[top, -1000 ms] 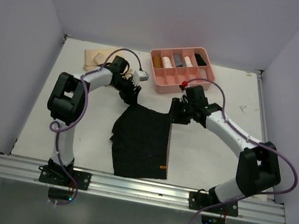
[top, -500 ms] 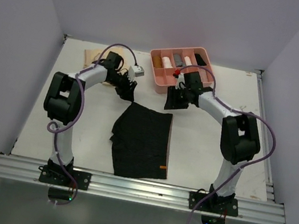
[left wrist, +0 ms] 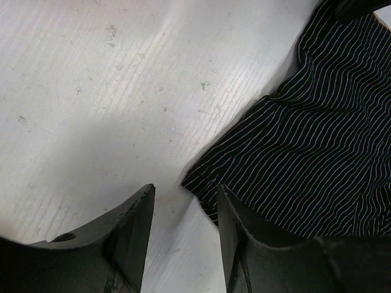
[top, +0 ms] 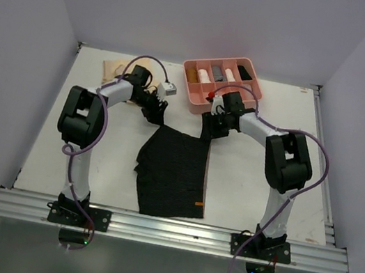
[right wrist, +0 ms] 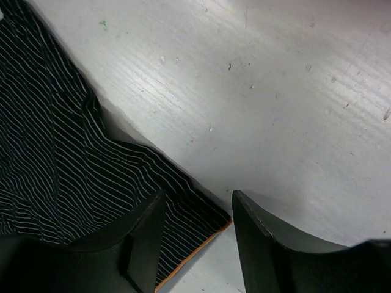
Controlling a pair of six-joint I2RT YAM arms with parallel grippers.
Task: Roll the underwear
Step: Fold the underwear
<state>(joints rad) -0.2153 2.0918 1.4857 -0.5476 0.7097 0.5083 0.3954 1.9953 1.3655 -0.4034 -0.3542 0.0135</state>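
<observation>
I judged the roll was only starting. The black pinstriped cloth underwear (top: 175, 170) lay flat in the middle of the white surface (top: 253, 177). My left gripper (top: 156, 113) stood released at its 11 o'clock corner and my right gripper (top: 209, 128) released at its 1 o'clock corner, each corner lying between parted jaws. Next, both would need to pinch and turn that edge towards 6 o'clock.
</observation>
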